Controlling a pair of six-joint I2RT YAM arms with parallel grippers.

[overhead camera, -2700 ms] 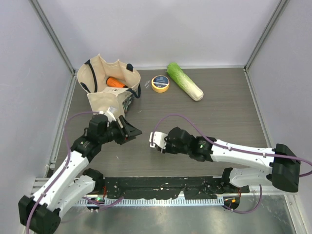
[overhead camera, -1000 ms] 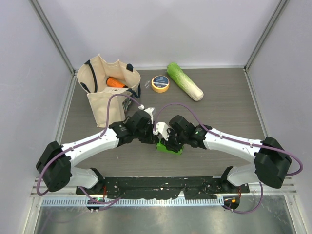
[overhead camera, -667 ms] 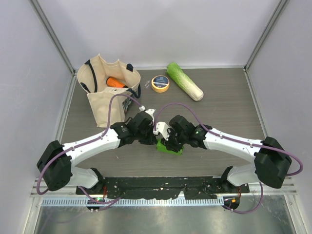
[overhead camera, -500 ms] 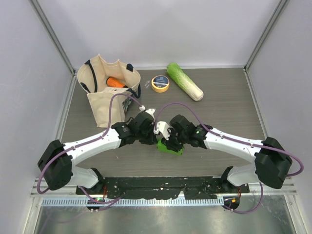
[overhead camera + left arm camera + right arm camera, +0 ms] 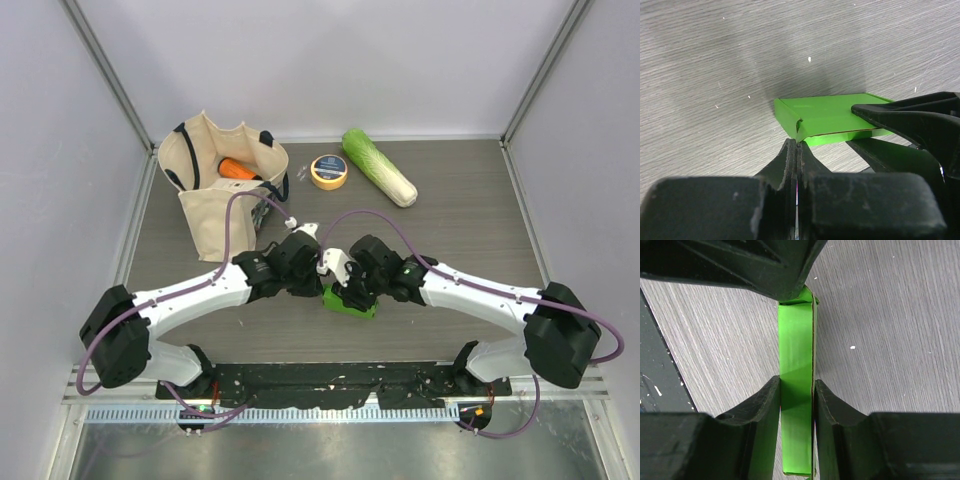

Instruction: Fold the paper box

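Down at the middle of the worktop, your paper box shows from overhead only as a green sliver, mostly hidden under both wrists. Your right end effector is clamped on it, one finger against each flat face, and the box's lower end is just above the bottom edge of that wrist view. Your left end effector has its fingers pressed flat together, tips touching the box's near edge at a flap corner. Whether any card is pinched between them, you can't tell.
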